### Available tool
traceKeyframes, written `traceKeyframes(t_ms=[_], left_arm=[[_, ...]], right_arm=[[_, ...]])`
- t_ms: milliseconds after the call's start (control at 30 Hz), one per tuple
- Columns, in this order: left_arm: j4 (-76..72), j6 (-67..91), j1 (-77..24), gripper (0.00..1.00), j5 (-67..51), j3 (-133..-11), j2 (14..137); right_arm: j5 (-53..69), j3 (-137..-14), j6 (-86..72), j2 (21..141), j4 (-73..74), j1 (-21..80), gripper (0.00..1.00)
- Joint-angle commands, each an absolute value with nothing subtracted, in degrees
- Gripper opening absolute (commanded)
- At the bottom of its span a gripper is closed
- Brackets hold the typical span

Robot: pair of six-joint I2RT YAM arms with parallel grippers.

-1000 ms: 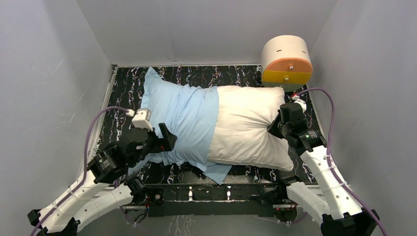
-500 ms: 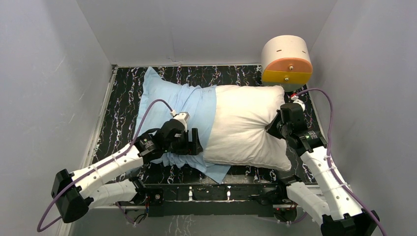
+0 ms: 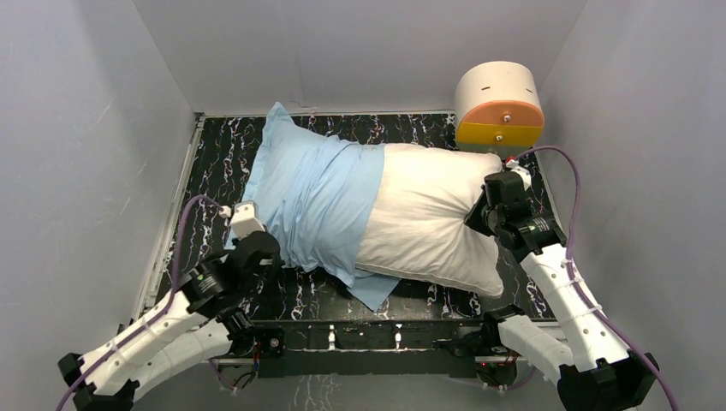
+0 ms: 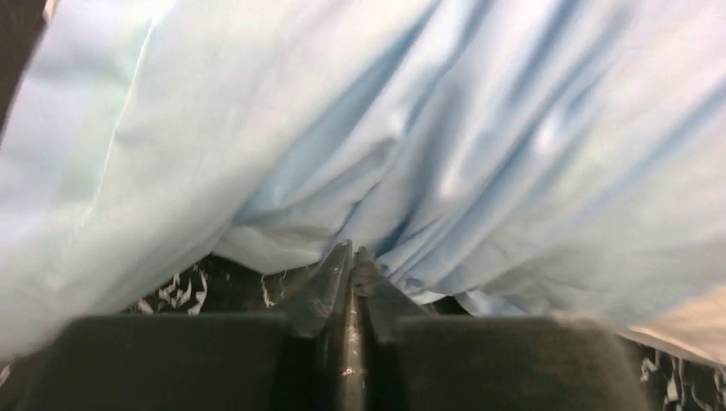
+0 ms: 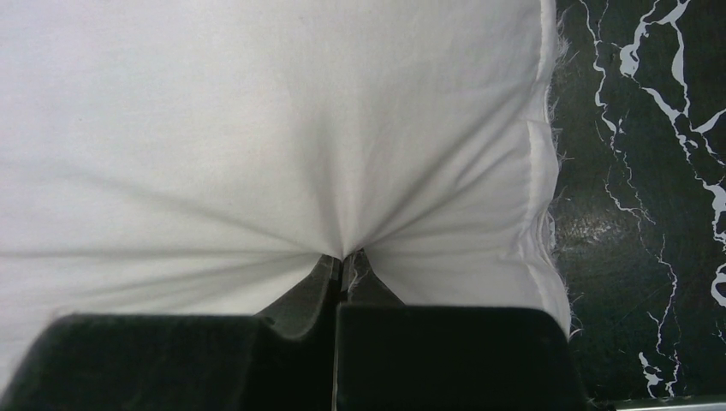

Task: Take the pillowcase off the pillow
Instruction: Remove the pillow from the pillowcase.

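From above, the pillow is seen lying across the table, its left half inside the pillowcase, both held at opposite ends, probably so the cover can be drawn off against an anchored pillow; only in the left wrist view are the left gripper's jaws shown pinched on a blue fold, and both from above and in the right wrist view the right gripper's clamped on gathered white fabric.

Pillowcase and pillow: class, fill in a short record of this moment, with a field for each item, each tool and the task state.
pillowcase: light blue, covering the left part of the pillow
pillow: white, right part bare, lying on the dark marbled table
left tool: shut, pinching the pillowcase at its near edge
right tool: shut, pinching the pillow near its bare right end
task state: pillowcase not yet off
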State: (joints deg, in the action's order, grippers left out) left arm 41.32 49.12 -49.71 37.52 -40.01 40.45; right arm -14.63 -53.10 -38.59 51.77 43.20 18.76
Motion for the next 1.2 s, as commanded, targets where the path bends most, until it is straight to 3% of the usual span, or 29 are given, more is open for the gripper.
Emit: traceKeyframes(t_ms=[0,67,100,200,300,500,667,700,733,833,867,1167], left_arm=[[32.4,39.8,-49.3,0.20,29.8,-39.5,34.9],[28.2,37.8,-49.3,0.55,16.0,-40.6,35.8],[25.5,37.3,-49.3,0.66,9.5,-40.9,36.8],[18.4,37.8,-49.3,0.84,-8.9,-41.7,41.3],[19.3,38.1,-49.3,0.91,-15.6,-43.2,47.4],[19.1,46.0,-49.4,0.93,1.4,-42.1,57.4],[13.7,45.2,-49.8,0.82,10.6,-41.9,69.0],[12.3,44.6,-50.0,0.71,11.7,-40.9,69.5],[11.6,43.5,-50.2,0.49,14.1,-40.0,69.6],[14.6,43.5,-50.5,0.05,22.2,-38.3,67.0],[16.7,44.3,-50.5,0.00,24.8,-37.8,65.1],[39.5,51.8,-50.3,0.00,43.0,-34.1,43.3]], right_arm=[[-14.7,-56.9,-36.3,51.8,41.4,18.1,0.05],[-12.8,-57.1,-36.4,51.3,41.2,18.1,0.06],[-12.3,-56.7,-36.7,50.9,41.1,18.2,0.07],[-12.1,-55.6,-37.4,49.6,40.5,18.2,0.07],[-11.6,-55.3,-38.3,49.2,40.6,18.2,0.08],[-8.8,-54.0,-40.6,48.9,38.9,18.2,0.11],[-9.6,-54.3,-41.3,49.7,37.5,18.1,0.12],[-10.7,-54.3,-40.9,49.7,37.6,18.1,0.12],[-12.0,-54.4,-40.6,49.9,38.0,18.1,0.12],[-15.2,-54.3,-39.7,50.0,39.1,18.1,0.11],[-16.2,-53.9,-39.3,50.0,39.2,18.1,0.10],[-26.3,-52.5,-38.4,51.2,40.3,17.6,0.01]])
